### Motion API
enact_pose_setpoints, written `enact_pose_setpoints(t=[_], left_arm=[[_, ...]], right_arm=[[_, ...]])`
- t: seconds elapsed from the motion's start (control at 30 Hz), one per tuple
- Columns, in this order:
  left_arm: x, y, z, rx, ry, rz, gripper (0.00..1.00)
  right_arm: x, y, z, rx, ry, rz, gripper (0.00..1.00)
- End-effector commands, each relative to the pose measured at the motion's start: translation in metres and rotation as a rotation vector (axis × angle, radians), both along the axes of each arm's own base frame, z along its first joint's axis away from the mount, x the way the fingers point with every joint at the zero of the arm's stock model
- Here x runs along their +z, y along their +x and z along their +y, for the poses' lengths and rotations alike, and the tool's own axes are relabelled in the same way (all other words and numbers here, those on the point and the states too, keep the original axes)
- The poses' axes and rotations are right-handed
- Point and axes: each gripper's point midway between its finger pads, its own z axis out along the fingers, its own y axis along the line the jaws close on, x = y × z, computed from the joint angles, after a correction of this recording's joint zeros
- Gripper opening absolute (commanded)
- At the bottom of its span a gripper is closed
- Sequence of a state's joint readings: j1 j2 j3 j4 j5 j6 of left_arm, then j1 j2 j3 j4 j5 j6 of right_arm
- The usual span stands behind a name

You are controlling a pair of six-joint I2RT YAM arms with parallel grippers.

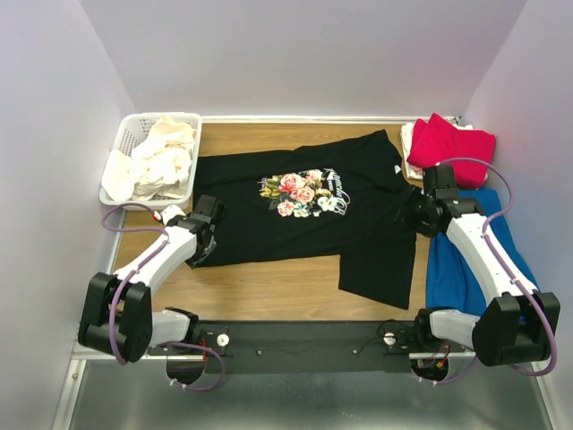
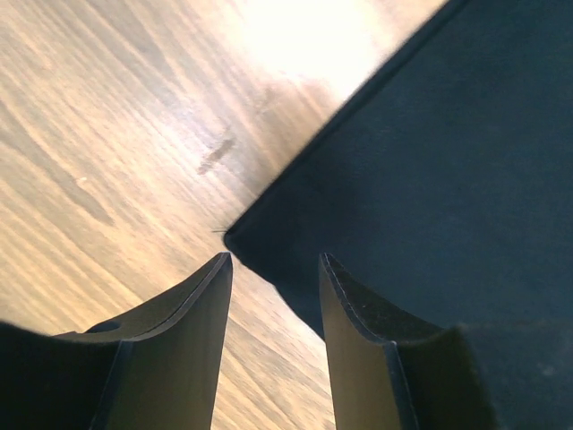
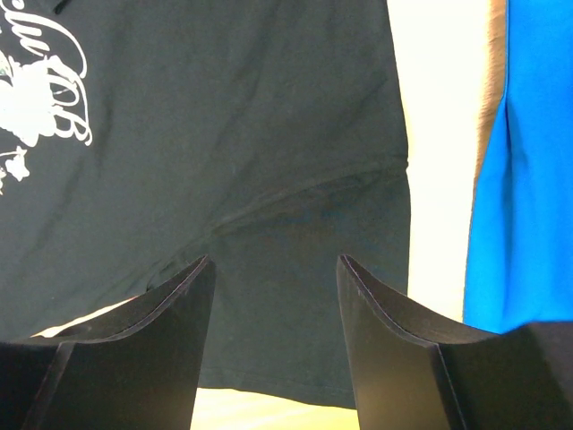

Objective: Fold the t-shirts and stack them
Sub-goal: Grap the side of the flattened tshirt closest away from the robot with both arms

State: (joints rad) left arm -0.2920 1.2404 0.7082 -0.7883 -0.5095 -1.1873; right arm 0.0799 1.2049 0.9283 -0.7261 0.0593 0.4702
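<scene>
My left pincer (image 2: 274,258), spread, has a black floral t-shirt (image 1: 269,235) corner just ahead; my right pincer (image 3: 273,260), spread, its sleeve below.

We log left arm (image 1: 152,260), right arm (image 1: 488,246): white link shells, black joint housings, chunky black shoulder blocks. Purple cables (image 1: 112,322) loop along both. Black mounting rail (image 1: 295,348) joins bases, two pale round fittings (image 1: 222,339) on it. Left gripper (image 2: 273,260), right gripper (image 3: 273,260): matte black curved fingers (image 2: 358,340), tapered tips.
</scene>
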Motion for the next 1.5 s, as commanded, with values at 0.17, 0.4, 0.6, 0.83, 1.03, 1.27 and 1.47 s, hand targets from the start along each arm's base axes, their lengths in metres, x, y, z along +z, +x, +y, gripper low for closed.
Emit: enact_pose_setpoints(t=[0.17,0.4,0.6,0.83,1.03,1.27,1.47], left_arm=[[-0.01,-0.005,0.01,-0.01,0.133,0.099,0.51],[-0.016,-0.005,0.009,-0.02,0.146,0.139,0.51],[-0.021,-0.004,0.008,-0.035,0.156,0.168,0.5],[-0.024,0.002,0.005,-0.066,0.148,0.168,0.08],[-0.021,0.003,0.003,-0.068,0.137,0.164,0.0],[0.022,0.028,-0.002,-0.067,0.127,0.047,0.0],[0.075,0.063,-0.006,-0.082,0.143,-0.083,0.0]], right_arm=[[-0.008,-0.006,0.0,-0.005,-0.002,0.006,0.65],[-0.01,-0.007,-0.002,-0.02,-0.009,0.011,0.65],[-0.009,-0.006,-0.002,-0.026,-0.008,0.012,0.65],[-0.005,-0.005,-0.005,-0.041,-0.018,-0.003,0.65],[-0.007,-0.013,-0.01,-0.055,-0.044,0.012,0.65],[-0.012,-0.023,-0.014,-0.079,-0.059,0.061,0.65],[-0.025,-0.043,-0.007,-0.083,-0.024,0.226,0.66]])
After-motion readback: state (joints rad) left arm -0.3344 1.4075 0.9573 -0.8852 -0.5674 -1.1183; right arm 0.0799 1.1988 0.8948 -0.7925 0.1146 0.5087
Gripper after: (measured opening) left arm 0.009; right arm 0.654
